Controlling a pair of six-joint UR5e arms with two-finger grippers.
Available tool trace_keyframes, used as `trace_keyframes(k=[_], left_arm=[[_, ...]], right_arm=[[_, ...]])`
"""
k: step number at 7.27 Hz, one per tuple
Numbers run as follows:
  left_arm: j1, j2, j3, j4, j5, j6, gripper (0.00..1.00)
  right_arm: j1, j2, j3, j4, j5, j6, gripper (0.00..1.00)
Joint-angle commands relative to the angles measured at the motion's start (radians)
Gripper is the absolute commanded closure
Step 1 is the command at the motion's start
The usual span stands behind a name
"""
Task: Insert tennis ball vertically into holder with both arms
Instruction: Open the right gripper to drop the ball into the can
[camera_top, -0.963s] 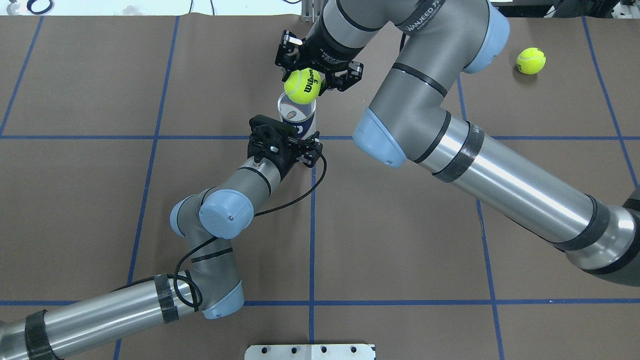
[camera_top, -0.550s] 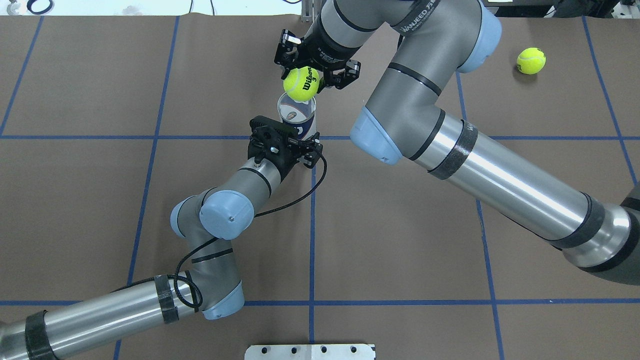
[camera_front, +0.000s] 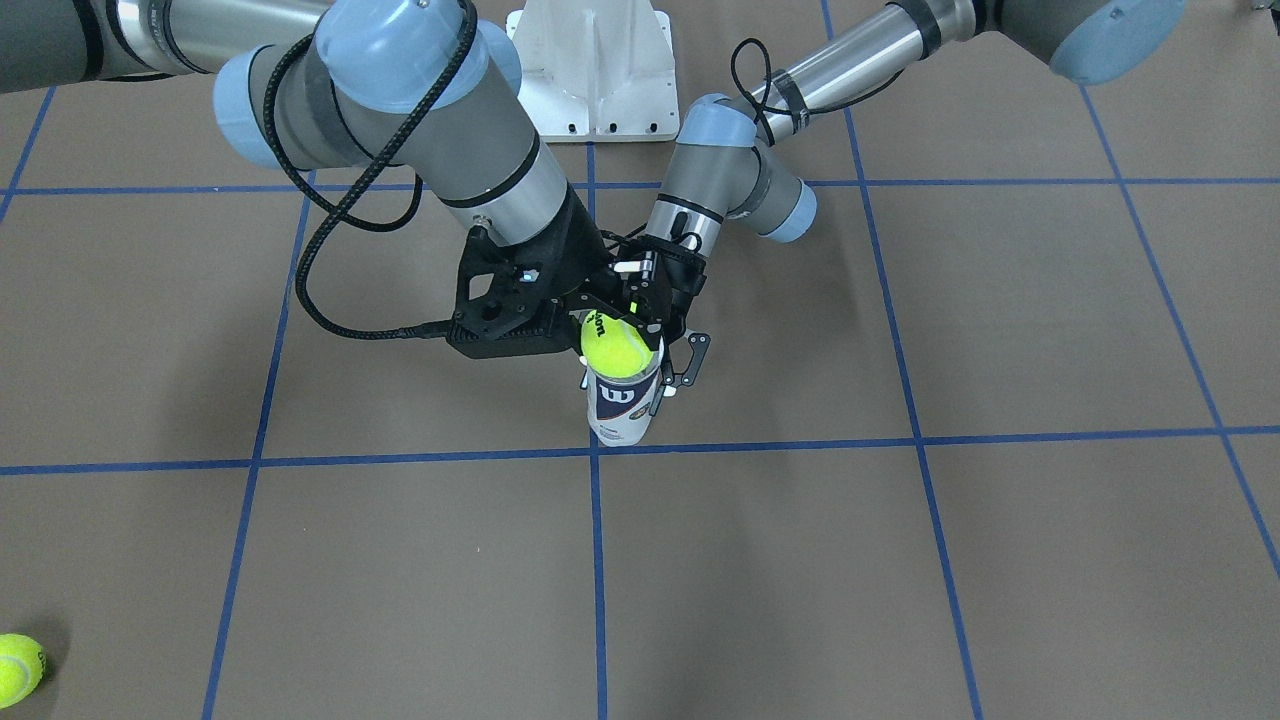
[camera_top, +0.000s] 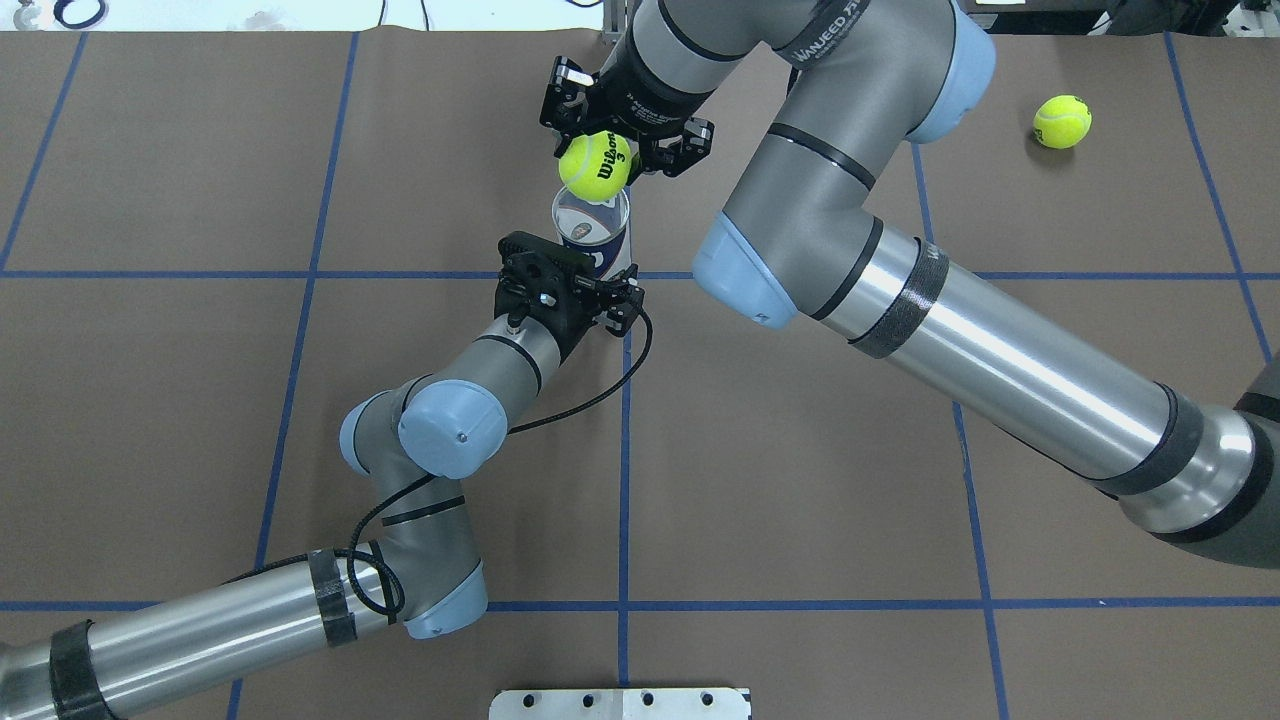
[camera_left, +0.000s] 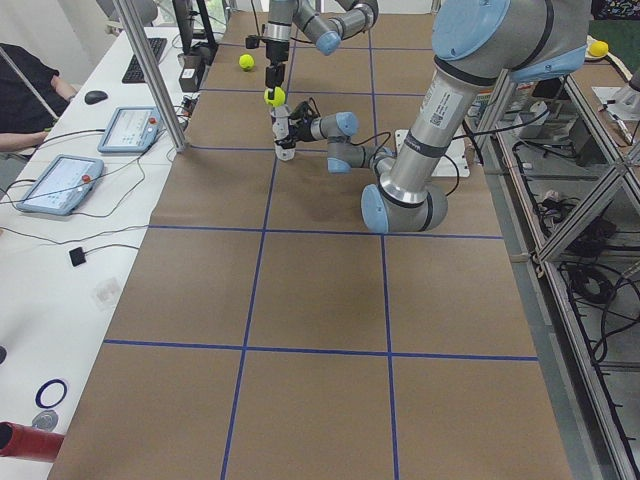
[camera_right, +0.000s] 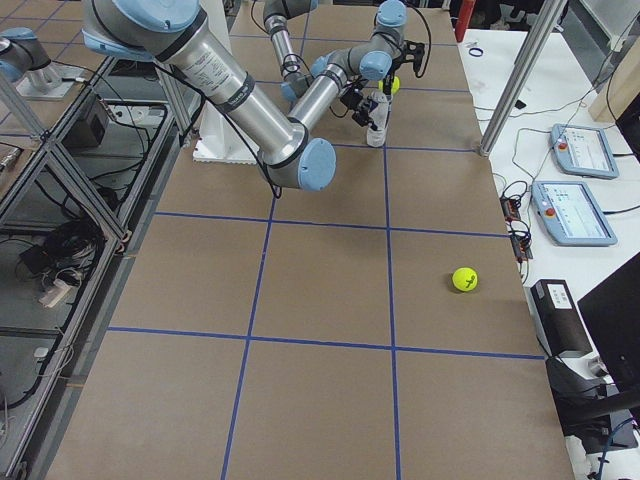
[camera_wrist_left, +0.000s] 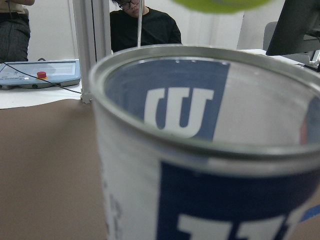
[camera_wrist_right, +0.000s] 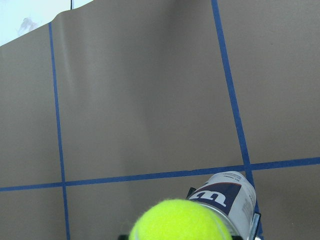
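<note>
The holder (camera_front: 620, 408), a clear can with a navy-and-white "W" label, stands upright on the brown table. My left gripper (camera_front: 642, 378) is shut on the holder's sides, with one finger (camera_front: 690, 362) showing beside it. My right gripper (camera_front: 612, 325) is shut on a yellow tennis ball (camera_front: 620, 346) and holds it just above the can's open mouth. In the overhead view the ball (camera_top: 596, 166) sits over the far edge of the holder (camera_top: 590, 228). In the left wrist view the silver rim (camera_wrist_left: 200, 145) fills the picture and the ball (camera_wrist_left: 220, 4) hangs just above it.
A second tennis ball (camera_top: 1062, 121) lies far off at the left front in the front-facing view (camera_front: 18, 665). The white bolted pedestal (camera_front: 597, 70) stands at the robot's base. Blue tape lines cross the brown mat. Operators' tablets (camera_left: 60, 183) lie on a side bench.
My right gripper has carried the ball a little to the left, closer over the can's mouth. The left arm and the holder have stayed still.
</note>
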Motion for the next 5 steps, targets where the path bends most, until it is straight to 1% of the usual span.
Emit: trace_keyframes(k=[1,3,5], left_arm=[[0.0,-0.001,0.0,-0.002,0.0,0.0,0.17],[0.0,-0.001,-0.001,-0.003,0.0,0.001,0.17],[0.0,-0.003,-0.003,-0.005,0.0,0.001,0.17]], right_arm=[[-0.001,0.001,0.0,-0.001,0.0,0.002,0.05],[-0.001,0.004,0.0,-0.001,0.0,0.014,0.02],[0.001,0.013,0.001,0.0,0.0,0.025,0.02]])
